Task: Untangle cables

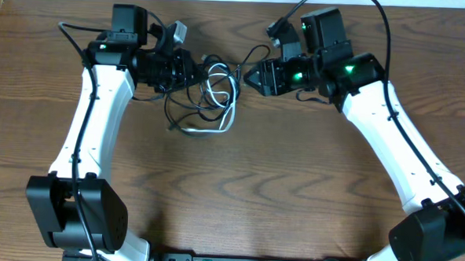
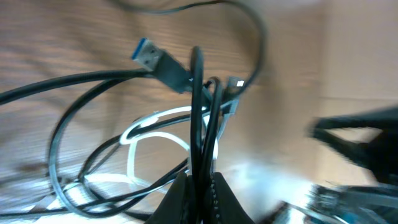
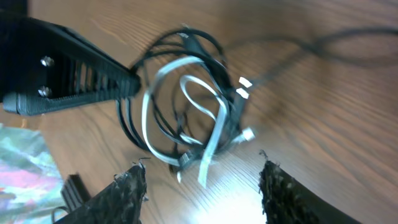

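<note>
The cables hang tangled above the back middle of the table between my two grippers. The black cable point(image 1: 182, 105) loops around the white cable point(image 1: 221, 124). My left gripper point(image 1: 194, 72) is shut on strands of the black cable point(image 2: 200, 118), which run up from its fingertips point(image 2: 202, 177). A blue-tipped plug point(image 2: 149, 56) hangs beyond them, and the white cable point(image 2: 134, 134) curls below. My right gripper point(image 1: 249, 74) faces the tangle from the right. Its jaws point(image 3: 202, 168) stand open and hold nothing, with the white cable point(image 3: 214, 121) and black cable point(image 3: 127, 124) just ahead of them.
The wooden table point(image 1: 254, 186) extends toward the front. The left gripper's finger point(image 3: 68, 84) shows at the upper left of the right wrist view. Both arm bases point(image 1: 80, 210) stand at the front corners. Thick black arm wires arc over the right arm point(image 1: 382, 35).
</note>
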Robot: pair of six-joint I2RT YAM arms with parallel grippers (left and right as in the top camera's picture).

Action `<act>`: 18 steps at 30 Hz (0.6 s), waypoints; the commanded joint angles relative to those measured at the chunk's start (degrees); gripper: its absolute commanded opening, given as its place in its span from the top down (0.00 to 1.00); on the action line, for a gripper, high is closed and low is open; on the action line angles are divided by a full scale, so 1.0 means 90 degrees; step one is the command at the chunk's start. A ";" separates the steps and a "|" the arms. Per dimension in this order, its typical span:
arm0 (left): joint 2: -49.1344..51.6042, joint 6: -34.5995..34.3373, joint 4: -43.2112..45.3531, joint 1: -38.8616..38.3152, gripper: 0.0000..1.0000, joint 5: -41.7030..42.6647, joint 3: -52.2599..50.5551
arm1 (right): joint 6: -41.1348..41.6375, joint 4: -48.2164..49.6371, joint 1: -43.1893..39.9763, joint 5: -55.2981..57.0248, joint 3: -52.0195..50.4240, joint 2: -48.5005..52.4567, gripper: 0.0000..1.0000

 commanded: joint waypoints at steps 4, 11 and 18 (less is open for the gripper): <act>-0.0095 -0.0430 0.0323 0.0097 0.93 0.1719 0.0102 | 0.0214 0.0393 0.0350 -0.0321 0.0029 -0.0005 0.50; -0.0095 -0.0680 0.0641 0.0124 0.93 0.2390 0.0102 | 0.0316 0.0454 0.0425 -0.0231 0.0029 0.0051 0.55; -0.0095 -0.1083 0.1168 0.0138 0.93 0.2888 0.0102 | 0.0478 0.0770 0.0491 -0.0330 0.0029 0.0138 0.55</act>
